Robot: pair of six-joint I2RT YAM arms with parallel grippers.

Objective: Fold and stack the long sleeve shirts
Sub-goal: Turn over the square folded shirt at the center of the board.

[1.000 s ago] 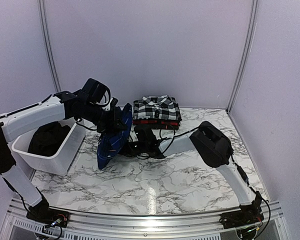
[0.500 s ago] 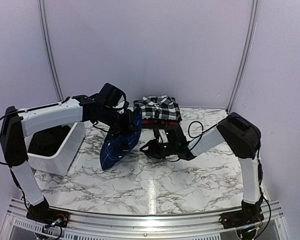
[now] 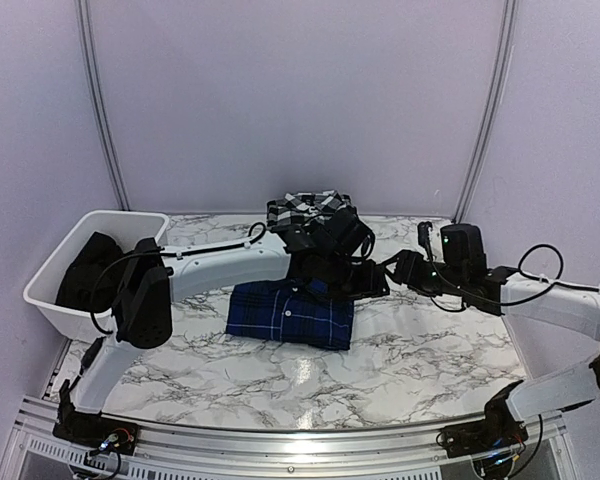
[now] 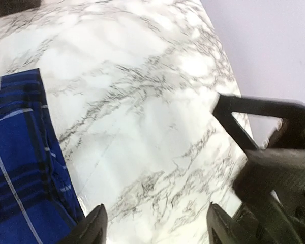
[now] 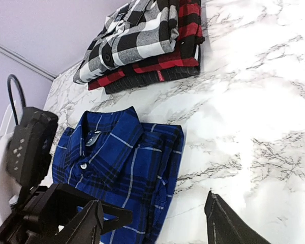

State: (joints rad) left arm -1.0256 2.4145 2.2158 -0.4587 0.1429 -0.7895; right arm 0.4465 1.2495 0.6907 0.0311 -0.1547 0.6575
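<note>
The royal blue plaid shirt (image 3: 291, 315) (image 5: 123, 158) lies folded flat on the marble table, collar up, in front of the stack. Only its edge (image 4: 18, 168) shows in the left wrist view. The black-and-white check shirt (image 3: 310, 211) (image 5: 133, 36) lies folded on top of the red-and-black shirt (image 5: 185, 31) at the back of the table. My left gripper (image 3: 363, 283) (image 4: 157, 207) hovers just past the blue shirt's right edge, open, with bare marble between its fingers. My right gripper (image 3: 398, 271) (image 5: 152, 199) faces it from the right, open and empty.
A white plastic tub (image 3: 46, 278) with dark cloth (image 3: 88, 274) inside stands at the left of the table. The left arm stretches across the table's middle over the blue shirt. The two grippers sit close together, and the left one (image 5: 33, 145) shows in the right wrist view.
The blue shirt hung from my shut left gripper; it now lies flat and folded on the table. The left gripper moved right and opened. The right arm drew back to the right and opened wider.
</note>
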